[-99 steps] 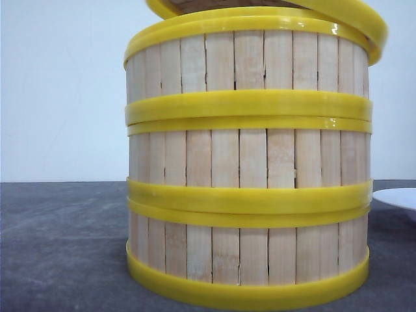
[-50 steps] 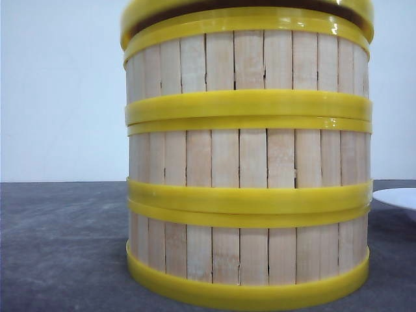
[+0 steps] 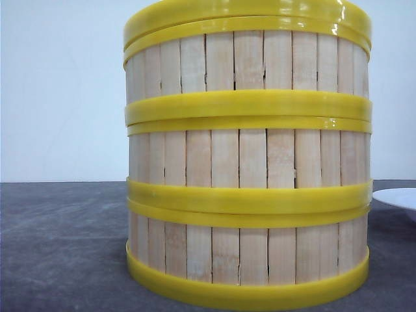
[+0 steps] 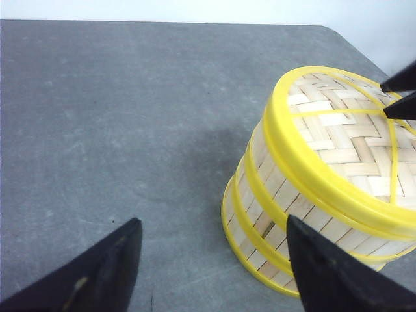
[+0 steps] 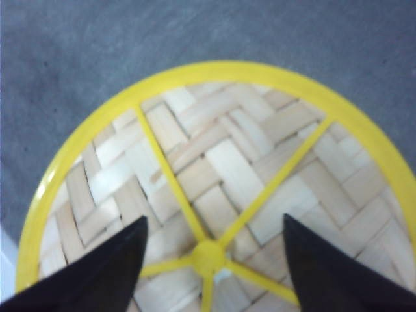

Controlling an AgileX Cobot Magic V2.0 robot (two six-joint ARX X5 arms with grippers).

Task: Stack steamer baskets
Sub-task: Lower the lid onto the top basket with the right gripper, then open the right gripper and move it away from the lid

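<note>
three steamer baskets [image 3: 248,162] stand stacked on the grey bench [image 4: 130,130], the lid [image 5: 214,188] seated flat on top. the right claw [image 5: 211,260] hangs spread open right above the lid's centre knob, fingers either side, seemingly not touching. the left claw [image 4: 211,266] is open and empty, the stack just beside one finger.

Three steamer baskets [image 3: 248,162] are standing stacked on the grey table [image 3: 65,247] — a yellow-rimmed lid [image 3: 247,13] is sitting flat on top, and a white plate [image 3: 398,197] is showing at the right edge.
</note>
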